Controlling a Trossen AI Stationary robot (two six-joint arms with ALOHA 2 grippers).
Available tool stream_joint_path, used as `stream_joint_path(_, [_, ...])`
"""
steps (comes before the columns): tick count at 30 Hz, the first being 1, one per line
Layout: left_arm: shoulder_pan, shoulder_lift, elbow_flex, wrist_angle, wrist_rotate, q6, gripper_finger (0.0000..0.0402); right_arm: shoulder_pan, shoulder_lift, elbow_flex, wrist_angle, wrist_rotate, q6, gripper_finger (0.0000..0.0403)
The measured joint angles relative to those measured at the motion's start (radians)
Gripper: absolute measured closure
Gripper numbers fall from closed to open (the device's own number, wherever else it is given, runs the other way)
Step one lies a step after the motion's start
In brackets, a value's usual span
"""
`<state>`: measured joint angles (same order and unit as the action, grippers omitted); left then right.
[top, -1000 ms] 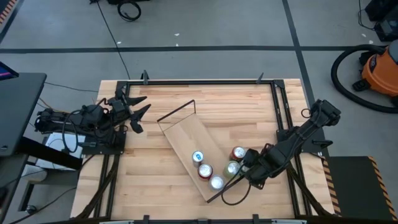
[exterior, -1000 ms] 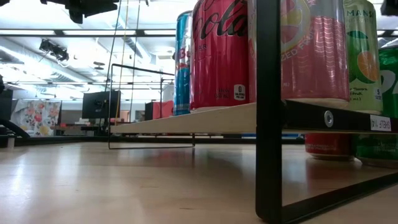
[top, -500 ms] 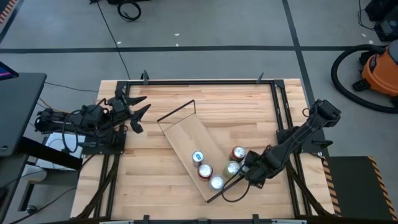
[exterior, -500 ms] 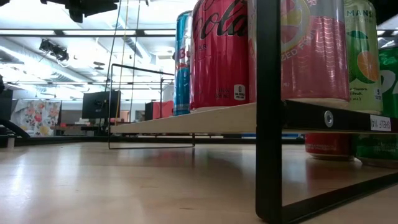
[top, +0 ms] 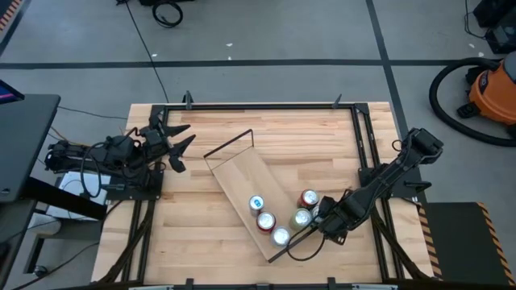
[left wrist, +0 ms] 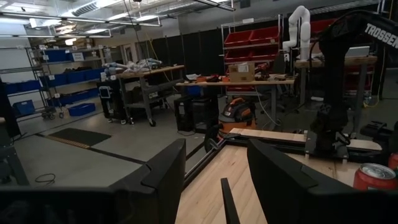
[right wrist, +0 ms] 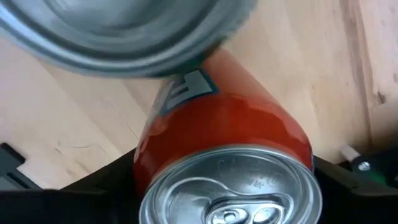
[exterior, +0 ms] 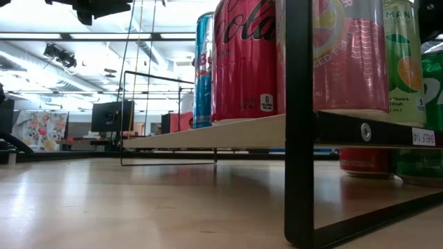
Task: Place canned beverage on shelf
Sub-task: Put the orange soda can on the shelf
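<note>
The shelf, a light-wood board on a dark wire frame, lies slantwise on the table's middle. A blue can, a red can and a pink can stand on it. An orange-red can and a green can stand on the tabletop at the shelf's right side. My right gripper is open; its fingers stand on either side of the orange-red can, near its top. My left gripper is open and empty at the table's left edge. My right gripper's fingers stand close on either side of the orange-red can's upper wall, slanting down from the table's right. The can stands upright on the tabletop. I cannot tell whether the fingers touch it.
In the low view the shelf's dark frame post stands close in front, with the cans behind it. A second can's top shows close beside the orange-red can. Dark rails run along the table's edges.
My right gripper has moved lower beside the two standing cans. The cans have stayed where they were.
</note>
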<state>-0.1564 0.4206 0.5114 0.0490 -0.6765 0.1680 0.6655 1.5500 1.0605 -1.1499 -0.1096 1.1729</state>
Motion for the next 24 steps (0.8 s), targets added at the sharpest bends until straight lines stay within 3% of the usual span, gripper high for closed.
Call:
stream_joint_path(8, [0.000,0.000,0.000,0.000,0.000,-0.001,0.0219,0.000,-0.069,0.040,-0.047,0.024,0.053,0.0083])
stream_joint_path(15, [0.000,0.000,0.000,0.000,0.000,-0.011,0.0219,-0.007,-0.120,0.070,-0.217,0.027,0.099,0.0084])
stream_joint_path(24, [0.000,0.000,0.000,0.007,0.000,-0.023,0.0219,-0.180,-0.203,0.084,-0.283,0.038,0.073,0.0084])
